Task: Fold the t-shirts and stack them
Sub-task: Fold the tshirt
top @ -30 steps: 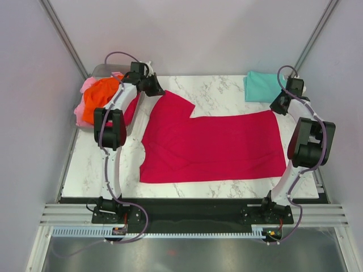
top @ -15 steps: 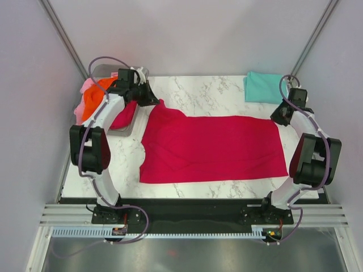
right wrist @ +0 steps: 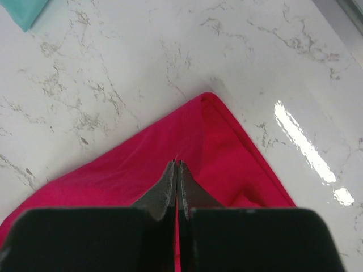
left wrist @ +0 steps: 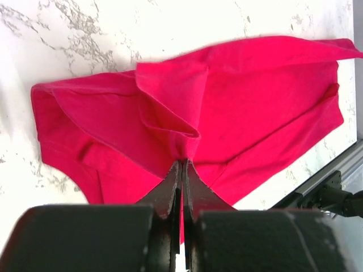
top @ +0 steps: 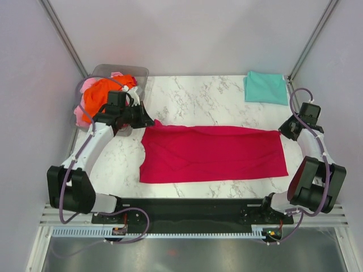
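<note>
The crimson-magenta t-shirt (top: 212,153) lies across the middle of the marble table, its far half being folded toward the near edge. My left gripper (top: 148,121) is shut on its far left edge, seen as pinched cloth (left wrist: 176,122) in the left wrist view. My right gripper (top: 282,130) is shut on its far right corner (right wrist: 212,141). The orange t-shirt (top: 101,94) and pale pink t-shirt (top: 88,86) lie heaped at the far left. The teal t-shirt (top: 265,88) lies folded square at the far right, and its corner (right wrist: 22,11) shows in the right wrist view.
A clear plastic bin (top: 136,72) holds the heap of shirts at the far left corner. Slanted frame posts (top: 62,39) rise at both far corners. The black rail (top: 187,207) runs along the table's near edge.
Both grippers have pulled the shirt's far edge toward the near side. The sleeve that stuck out at the far left is now folded in, and the shirt reads as a narrower band.
</note>
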